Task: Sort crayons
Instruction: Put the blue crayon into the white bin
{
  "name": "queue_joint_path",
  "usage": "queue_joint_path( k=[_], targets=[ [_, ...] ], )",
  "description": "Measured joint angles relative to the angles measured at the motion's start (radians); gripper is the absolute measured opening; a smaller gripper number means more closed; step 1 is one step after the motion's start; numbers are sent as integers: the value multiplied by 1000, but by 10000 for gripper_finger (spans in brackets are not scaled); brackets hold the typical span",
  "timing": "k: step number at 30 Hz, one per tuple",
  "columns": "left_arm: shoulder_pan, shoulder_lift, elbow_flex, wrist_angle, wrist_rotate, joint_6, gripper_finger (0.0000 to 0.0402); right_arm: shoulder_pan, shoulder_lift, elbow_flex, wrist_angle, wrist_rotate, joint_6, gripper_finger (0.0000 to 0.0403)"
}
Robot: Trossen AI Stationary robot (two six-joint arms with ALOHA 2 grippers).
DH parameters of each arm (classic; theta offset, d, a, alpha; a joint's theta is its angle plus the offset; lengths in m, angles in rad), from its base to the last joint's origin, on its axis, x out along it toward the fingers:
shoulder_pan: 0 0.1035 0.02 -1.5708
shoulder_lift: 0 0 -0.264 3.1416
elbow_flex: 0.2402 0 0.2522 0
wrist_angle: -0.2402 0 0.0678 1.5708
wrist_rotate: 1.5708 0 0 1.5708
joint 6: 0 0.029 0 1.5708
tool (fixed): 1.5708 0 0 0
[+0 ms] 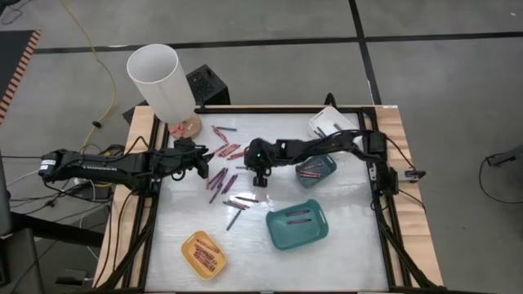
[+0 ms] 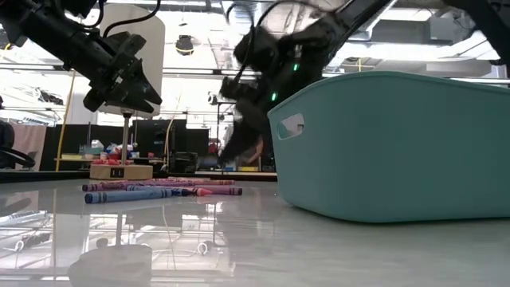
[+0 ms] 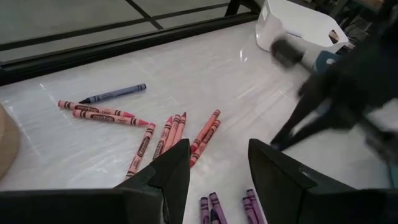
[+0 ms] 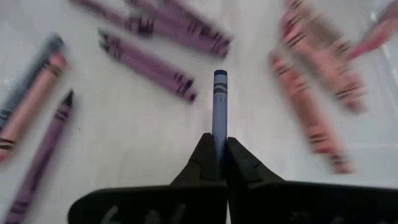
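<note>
Left gripper (image 1: 202,160) hovers half open, empty, over the red crayons (image 3: 174,130) at mid-table; to its right, the right gripper (image 4: 219,144) pinches a blue crayon (image 4: 219,102) by one end, seemingly bound for the white tray.

Glossy white table (image 1: 351,253) with scattered crayons (image 1: 219,181), yellow tray (image 1: 203,253), teal trays (image 1: 297,225).

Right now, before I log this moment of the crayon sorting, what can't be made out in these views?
- Low view: the teal plastic tray hides everything behind it.
- Right wrist view: motion blur smears the red wax crayons; the right end effector covers the held blue crayon's lower end.
- High view: the yellow tray's crayons are too small to count.
</note>
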Motion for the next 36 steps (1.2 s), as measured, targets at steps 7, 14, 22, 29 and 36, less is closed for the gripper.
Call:
queue_joint_path(
  k=[7,14,22,29,36],
  targets=[
    [0,0,0,-5,1,-3,151,-18,-183,2,-141,49,-58,4],
    [0,0,0,-7,13,-5,151,-66,-386,2,-348,273,-9,4],
    [0,0,0,-6,16,-17,151,-162,-511,3,-665,572,257,4],
    [0,0,0,-8,17,-19,151,-272,-556,-131,-741,622,358,4],
    [0,0,0,-23,17,-28,151,-335,-590,-363,-591,577,363,4]
  ],
)
